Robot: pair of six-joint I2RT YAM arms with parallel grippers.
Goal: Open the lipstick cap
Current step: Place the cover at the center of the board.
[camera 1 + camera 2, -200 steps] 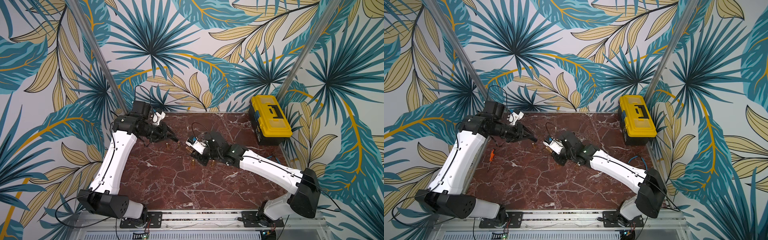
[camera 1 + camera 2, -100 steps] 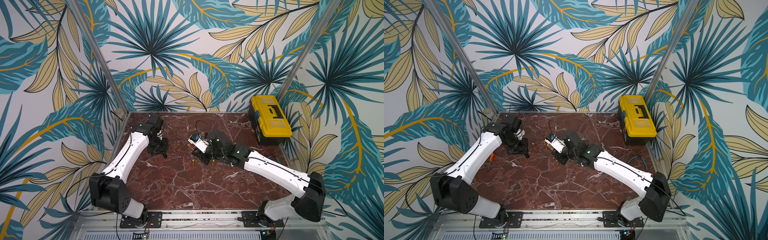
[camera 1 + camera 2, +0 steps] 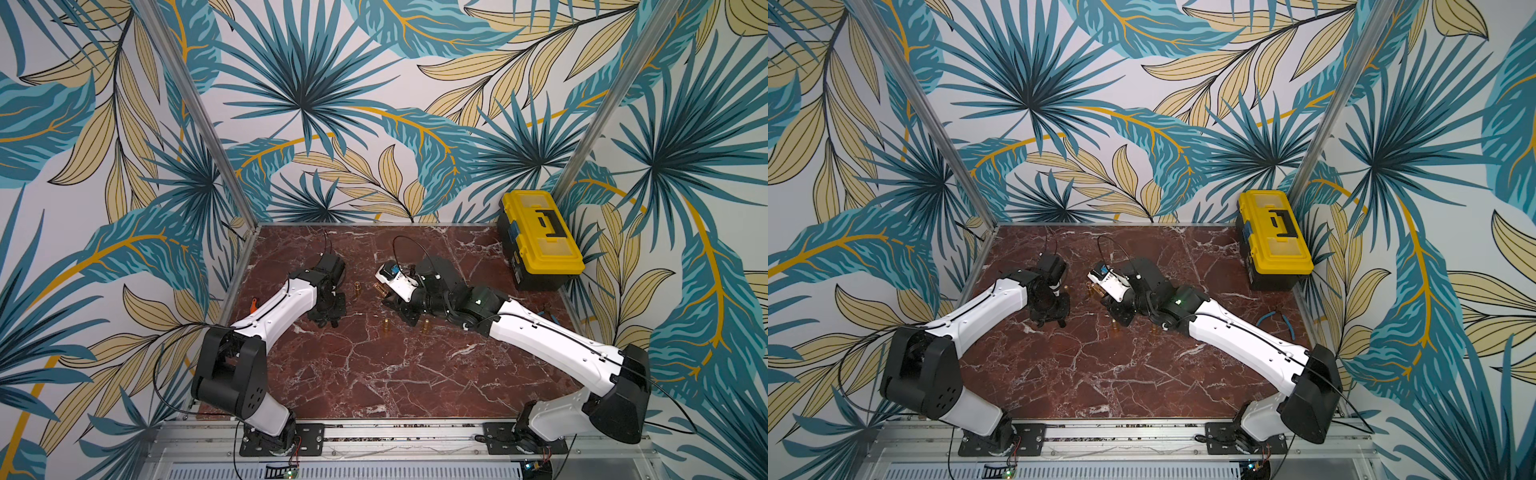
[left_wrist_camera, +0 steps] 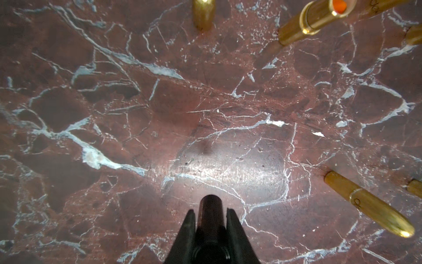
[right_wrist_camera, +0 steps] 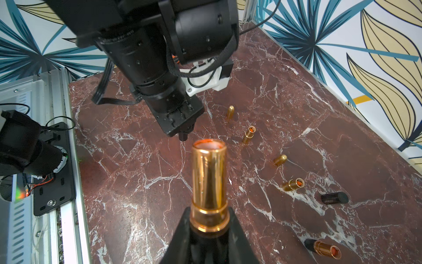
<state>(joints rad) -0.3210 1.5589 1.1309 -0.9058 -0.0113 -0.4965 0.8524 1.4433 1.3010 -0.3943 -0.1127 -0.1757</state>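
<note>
Lipstick [image 5: 209, 178]: gold tube bare, orange tip exposed, clenched at base in right gripper [image 5: 209, 213], held near middle of tabletop [image 5: 274, 91]. Dark cap [image 4: 210, 204] off, pinched in left gripper [image 4: 210, 213], pointing down just over tabletop. Cap separated, so task looks essentially done; setting cap down probably remains. Versus a second ago: left arm [image 3: 282, 303] swung from raised, rearward pose down to tabletop; right arm [image 3: 540, 332] nearly unmoved.

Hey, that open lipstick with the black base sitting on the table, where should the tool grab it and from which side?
Take the lipstick by its black base, coming in low from the side. It seems to stand upright on the table, open end up, so the round base gives two clear flanks and the exposed orange stick stays untouched.
</note>
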